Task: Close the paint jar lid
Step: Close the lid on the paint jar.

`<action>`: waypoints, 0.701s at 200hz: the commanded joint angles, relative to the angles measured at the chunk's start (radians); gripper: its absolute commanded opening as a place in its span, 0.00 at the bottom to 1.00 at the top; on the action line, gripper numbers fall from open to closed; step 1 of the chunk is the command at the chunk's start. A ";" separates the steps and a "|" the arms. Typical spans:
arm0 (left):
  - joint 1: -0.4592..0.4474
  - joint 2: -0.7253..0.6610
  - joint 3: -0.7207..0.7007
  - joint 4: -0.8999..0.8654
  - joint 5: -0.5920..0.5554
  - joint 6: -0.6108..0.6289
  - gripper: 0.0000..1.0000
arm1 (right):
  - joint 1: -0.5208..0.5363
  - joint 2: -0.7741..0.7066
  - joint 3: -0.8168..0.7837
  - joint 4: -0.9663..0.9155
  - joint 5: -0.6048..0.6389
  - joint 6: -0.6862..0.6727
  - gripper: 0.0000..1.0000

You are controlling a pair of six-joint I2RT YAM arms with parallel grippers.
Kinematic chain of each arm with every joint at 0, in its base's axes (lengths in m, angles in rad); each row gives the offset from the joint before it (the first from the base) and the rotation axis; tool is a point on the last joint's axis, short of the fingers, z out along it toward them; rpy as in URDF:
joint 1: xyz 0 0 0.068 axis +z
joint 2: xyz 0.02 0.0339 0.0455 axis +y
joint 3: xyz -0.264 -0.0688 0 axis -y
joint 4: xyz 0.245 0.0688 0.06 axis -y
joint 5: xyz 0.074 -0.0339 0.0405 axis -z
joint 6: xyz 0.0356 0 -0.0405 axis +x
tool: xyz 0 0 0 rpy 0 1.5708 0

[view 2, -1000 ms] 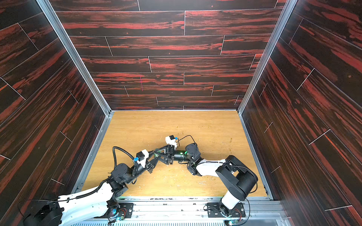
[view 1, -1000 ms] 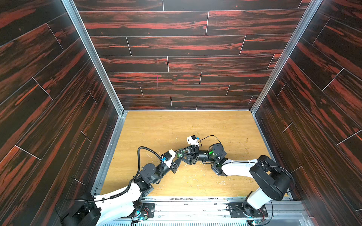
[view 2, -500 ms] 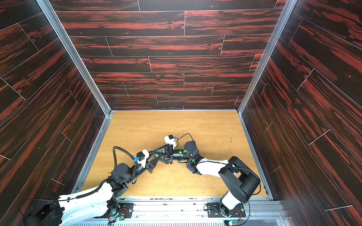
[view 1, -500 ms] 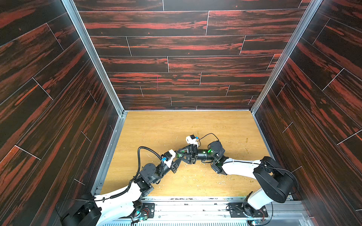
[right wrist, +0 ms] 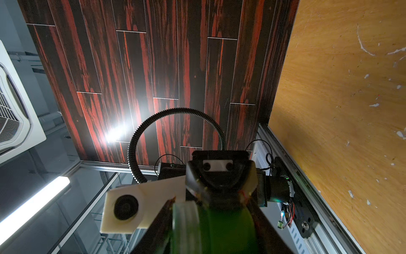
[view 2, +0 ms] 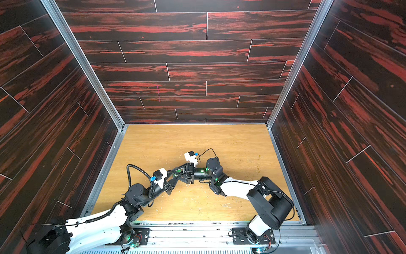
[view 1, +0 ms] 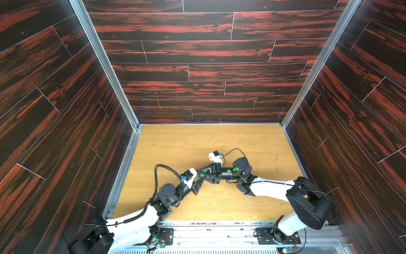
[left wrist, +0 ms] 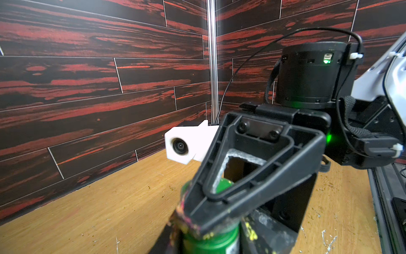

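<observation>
Right now, both arms are stretched out well above the wooden table point(view 1: 193, 140), and they are met near its middle, a bit toward the front edge. The left arm is reached forward from the front left corner and is turned toward the right. A black hose point(view 1: 158, 173) is looped above its elbow. The right arm is laid out from the front right corner. Its white link is pointed to the left, and its wrist is bent so that the right gripper point(view 1: 201, 173) is aimed sideways at the left gripper point(view 1: 202, 179). In both top views the tips of the two are seen right against each other, with a bit of green between them.

In the left wrist view, the paint jar point(left wrist: 211, 243) is squeezed tight in the left gripper. The lid point(left wrist: 222, 185) is seen just above the jar, through the hole in one black finger point(left wrist: 252, 191) of the right gripper, which is laid over it. Whether the lid is pinched tight by the right gripper or only loosely ringed cannot be told.

In the right wrist view, a big green blur point(right wrist: 226, 231) is seen close up, with a clear ribbed edge beside it. Jar and lid cannot be told apart there.
</observation>
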 commanded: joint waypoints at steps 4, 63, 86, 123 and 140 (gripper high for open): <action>0.000 0.006 0.009 0.002 -0.001 0.039 0.12 | 0.009 -0.042 0.034 -0.031 -0.019 0.023 0.28; 0.000 0.011 0.007 -0.003 0.004 0.035 0.12 | 0.009 -0.056 0.038 -0.046 -0.032 0.015 0.11; -0.001 0.014 0.005 -0.005 0.001 0.033 0.12 | 0.009 -0.068 0.038 -0.059 -0.037 0.003 0.34; 0.000 0.012 0.003 -0.005 -0.001 0.035 0.12 | 0.007 -0.114 0.053 -0.205 -0.049 -0.066 0.61; 0.000 0.007 0.001 -0.007 -0.001 0.035 0.12 | 0.006 -0.155 0.077 -0.369 -0.046 -0.151 0.65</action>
